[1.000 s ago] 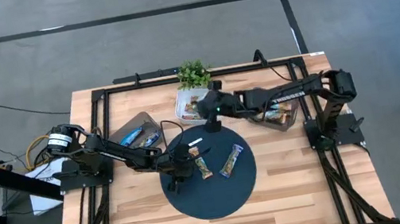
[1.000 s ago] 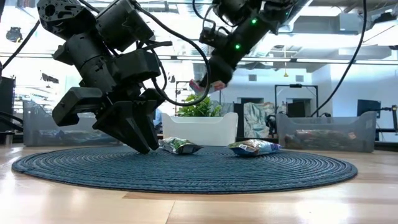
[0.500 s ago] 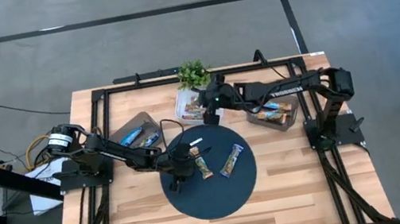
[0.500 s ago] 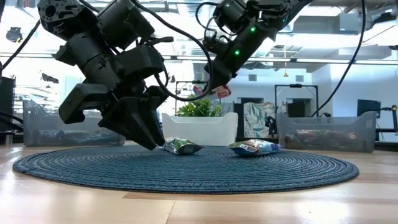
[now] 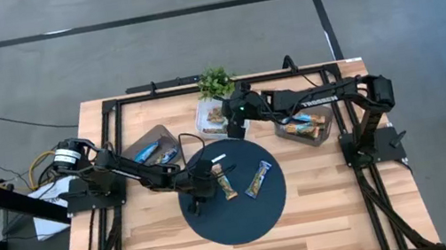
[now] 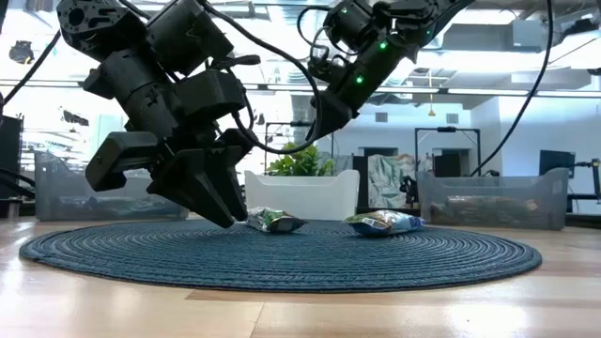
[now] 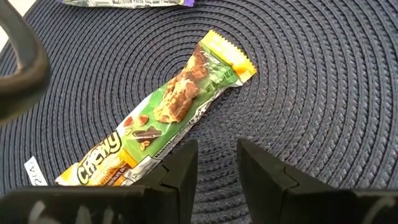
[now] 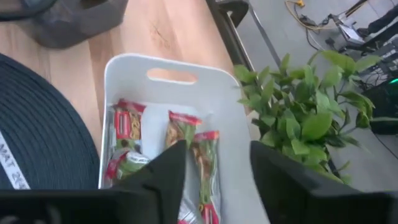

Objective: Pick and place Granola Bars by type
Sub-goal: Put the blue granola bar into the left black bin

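Right hand (image 8: 211, 180) held over white plastic bin (image 8: 186, 65), fingers parted, nothing gripped; red-wrapped granola bars (image 8: 186, 146) lie directly below, sorted by type. Left hand (image 7: 214, 171) part-open, empty, lowered over round dark woven mat (image 7: 311, 93); green-yellow chewy bar (image 7: 174, 112) just ahead, lined up for pickup.

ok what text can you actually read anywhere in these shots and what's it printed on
"Chewy": on the green and yellow granola bar lying on the dark woven mat, seen past the left gripper.
Print on the red bars in the white bin under the right gripper: too blurred to read.
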Controlling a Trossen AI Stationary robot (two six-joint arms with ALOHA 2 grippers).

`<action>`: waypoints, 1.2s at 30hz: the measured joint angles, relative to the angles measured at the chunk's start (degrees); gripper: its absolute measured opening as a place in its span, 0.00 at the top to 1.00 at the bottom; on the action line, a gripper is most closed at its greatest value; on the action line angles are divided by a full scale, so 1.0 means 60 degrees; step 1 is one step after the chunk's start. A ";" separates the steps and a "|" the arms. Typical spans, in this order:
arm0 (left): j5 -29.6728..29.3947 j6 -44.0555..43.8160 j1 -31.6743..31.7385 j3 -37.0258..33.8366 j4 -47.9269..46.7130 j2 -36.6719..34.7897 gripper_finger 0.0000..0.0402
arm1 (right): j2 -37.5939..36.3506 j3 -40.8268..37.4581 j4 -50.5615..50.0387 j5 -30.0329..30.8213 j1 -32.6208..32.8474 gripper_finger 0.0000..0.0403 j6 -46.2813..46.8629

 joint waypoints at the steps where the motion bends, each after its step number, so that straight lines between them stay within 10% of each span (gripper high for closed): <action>1: 0.0000 0.0090 -0.0001 0.0000 0.0008 -0.0001 0.73 | -0.0054 0.0000 -0.0020 0.0036 0.0062 0.53 -0.0018; 18: 0.0007 0.0434 -0.0492 0.0889 0.0509 -0.0027 0.73 | -0.1362 -0.0087 -0.3995 0.0828 0.2865 0.50 0.2199; 36: 0.0116 0.1351 -0.0228 0.0897 0.3187 0.0431 0.73 | -0.1347 -0.2849 -0.2669 0.0446 0.6622 0.59 0.5010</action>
